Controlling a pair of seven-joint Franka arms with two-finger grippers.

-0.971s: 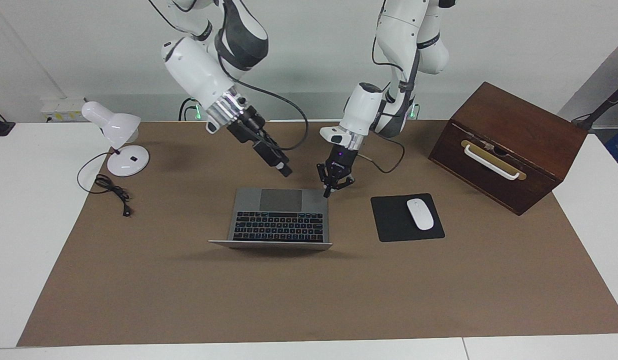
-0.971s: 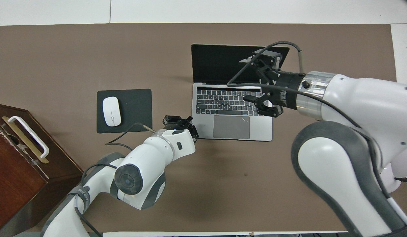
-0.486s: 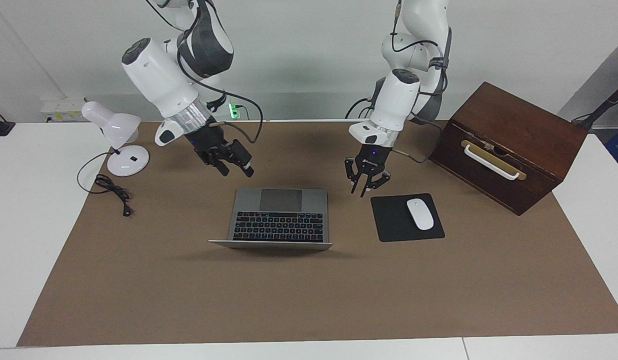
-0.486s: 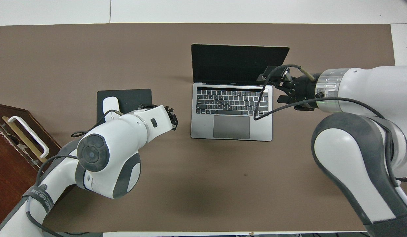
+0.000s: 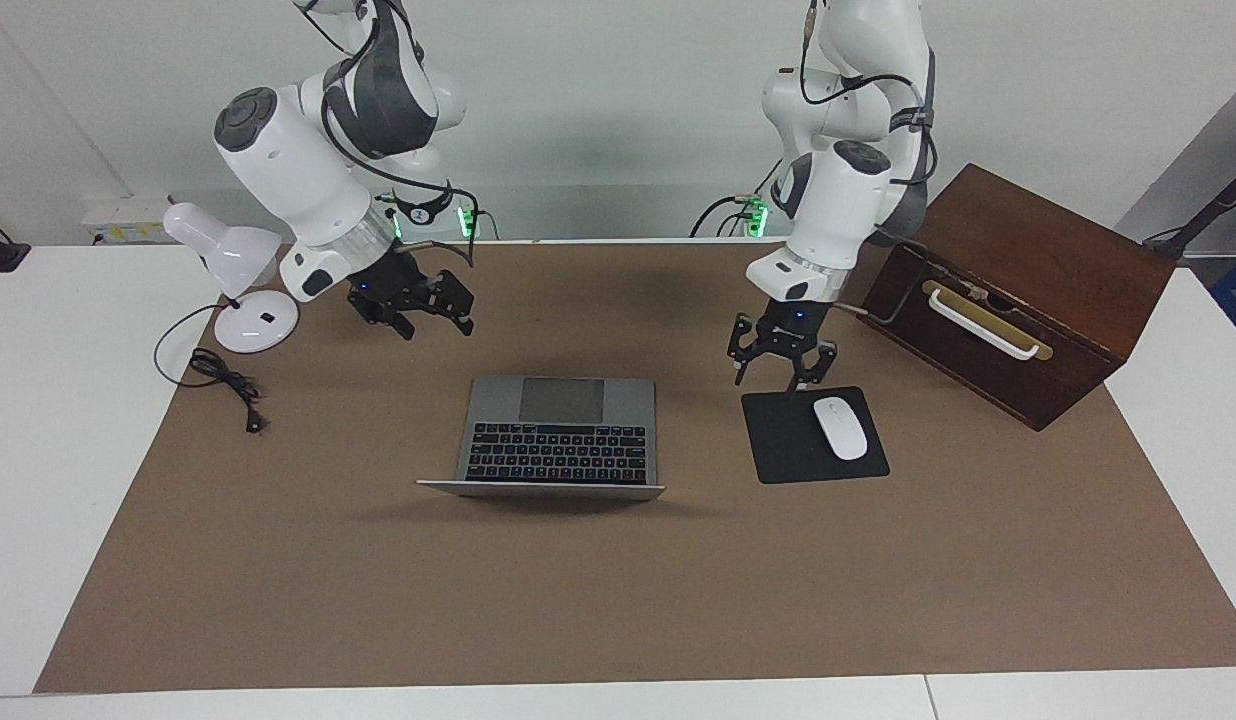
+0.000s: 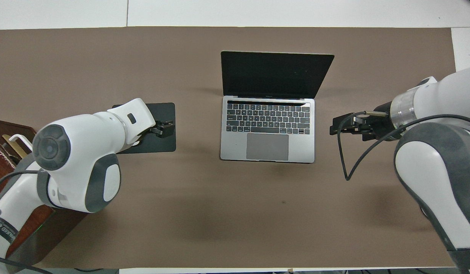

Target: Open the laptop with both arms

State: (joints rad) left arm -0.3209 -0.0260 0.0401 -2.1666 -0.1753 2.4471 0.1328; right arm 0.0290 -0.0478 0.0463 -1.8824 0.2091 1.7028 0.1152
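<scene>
Left gripper (image 5: 780, 366): spread, empty, over the mouse pad (image 5: 814, 436); right gripper (image 5: 425, 310): apparently spread, empty, aloft near the lamp (image 5: 232, 277); laptop (image 5: 558, 435): mid-surface, lid raised, keyboard exposed, untouched; opening judged complete, nothing left.

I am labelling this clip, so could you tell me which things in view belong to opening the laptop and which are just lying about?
Part of the job:
- laptop, lid already up
- left gripper, open, over the mouse pad's edge
- right gripper, over bare mat

Just lying about:
- mouse pad with white mouse
- desk lamp and its cable
- wooden box
</scene>
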